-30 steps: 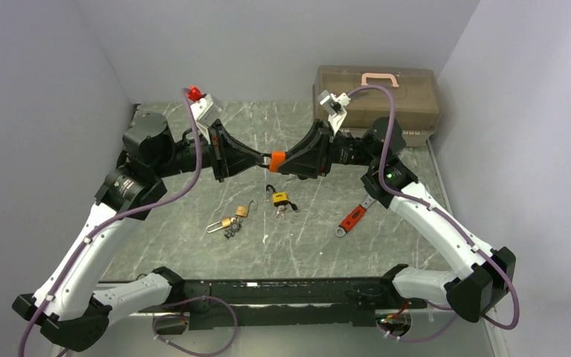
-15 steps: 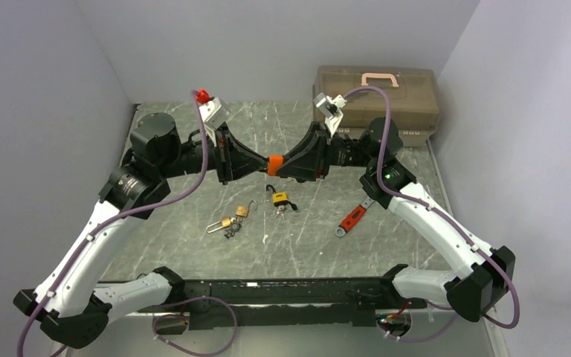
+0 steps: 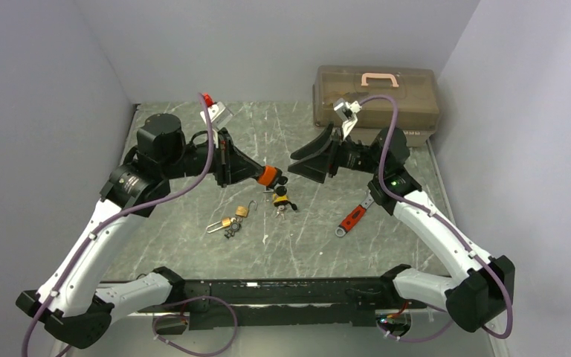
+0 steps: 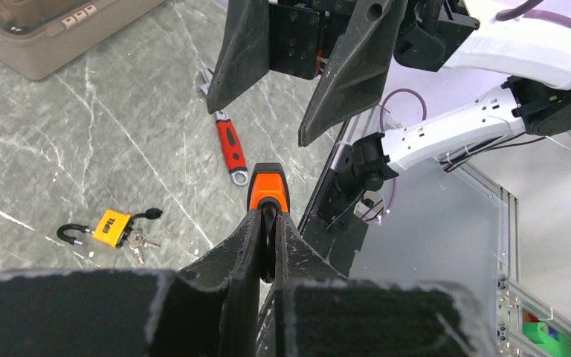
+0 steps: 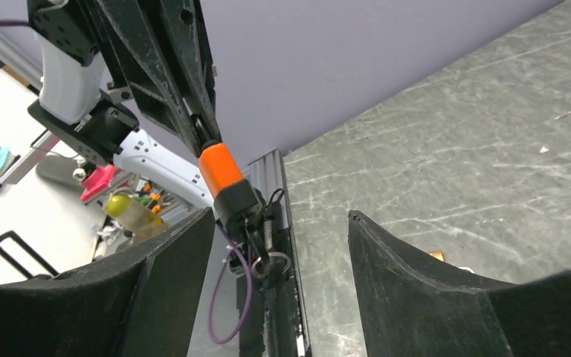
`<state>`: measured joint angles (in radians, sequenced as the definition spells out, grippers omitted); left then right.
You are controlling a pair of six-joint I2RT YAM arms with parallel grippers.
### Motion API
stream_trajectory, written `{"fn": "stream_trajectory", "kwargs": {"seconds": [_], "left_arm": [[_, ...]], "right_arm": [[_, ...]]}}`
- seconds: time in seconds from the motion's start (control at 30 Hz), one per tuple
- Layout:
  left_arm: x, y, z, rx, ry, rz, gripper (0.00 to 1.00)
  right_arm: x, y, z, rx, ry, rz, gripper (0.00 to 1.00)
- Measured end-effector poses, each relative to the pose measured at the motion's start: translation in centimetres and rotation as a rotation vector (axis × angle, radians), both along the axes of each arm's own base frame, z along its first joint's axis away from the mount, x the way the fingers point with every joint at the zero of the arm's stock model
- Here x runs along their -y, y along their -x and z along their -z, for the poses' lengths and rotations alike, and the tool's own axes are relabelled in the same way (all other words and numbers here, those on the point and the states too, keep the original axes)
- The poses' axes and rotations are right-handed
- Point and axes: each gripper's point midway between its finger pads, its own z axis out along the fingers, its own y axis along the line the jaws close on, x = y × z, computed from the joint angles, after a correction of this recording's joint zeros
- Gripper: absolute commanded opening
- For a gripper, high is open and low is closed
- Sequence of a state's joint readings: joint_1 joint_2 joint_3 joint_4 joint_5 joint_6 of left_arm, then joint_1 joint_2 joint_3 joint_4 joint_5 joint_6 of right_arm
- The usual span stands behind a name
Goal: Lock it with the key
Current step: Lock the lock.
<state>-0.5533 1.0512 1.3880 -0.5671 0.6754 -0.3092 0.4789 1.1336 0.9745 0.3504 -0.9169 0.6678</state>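
Plainly keys point(image 5: 268, 260) hang off orange padlock point(image 5: 219, 169) in right wrist view, not left's; left fingers point(image 4: 234, 245) pinch it, right fingers point(image 5: 160, 282) agape.

White arm links point(image 3: 93, 242), black joints point(image 3: 160, 134), purple cables point(image 3: 212, 145), black wedge-shaped jaws, green light point(image 3: 391, 178)

Wrench point(image 3: 351, 219) right of padlock point(image 3: 281, 198) — toolbox point(image 3: 375, 97) behind

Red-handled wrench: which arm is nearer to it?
Right. The right arm passes close beside the wrench; the left arm is across the table, its pincer shut on the orange padlock.
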Motion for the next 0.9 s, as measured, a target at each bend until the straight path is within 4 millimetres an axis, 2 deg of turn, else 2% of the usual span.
{"fn": "stream_trajectory", "kwargs": {"seconds": [0.23, 0.47, 0.53, 0.83, 0.9], "left_arm": [[-0.5, 0.1, -0.3, -0.018, -0.006, -0.016, 0.00], [-0.7, 0.1, -1.2, -0.020, 0.012, -0.026, 0.00], [-0.7, 0.2, -1.2, -0.021, 0.013, -0.024, 0.00], [-0.5, 0.2, -1.3, -0.026, 0.015, -0.012, 0.00], [-0.5, 0.1, -1.2, -0.027, 0.014, -0.011, 0.00]], "right_arm": [[-0.2, 1.5, 1.0, -0.008, -0.004, -0.064, 0.67], [-1.8, 3.8, 1.7, 0.020, 0.026, -0.151, 0.51], [-1.9, 3.9, 1.8, 0.022, 0.032, -0.157, 0.46], [-2.1, 3.5, 2.2, 0.025, 0.047, -0.154, 0.39], [-2.1, 3.5, 2.2, 0.026, 0.049, -0.154, 0.32]]}}
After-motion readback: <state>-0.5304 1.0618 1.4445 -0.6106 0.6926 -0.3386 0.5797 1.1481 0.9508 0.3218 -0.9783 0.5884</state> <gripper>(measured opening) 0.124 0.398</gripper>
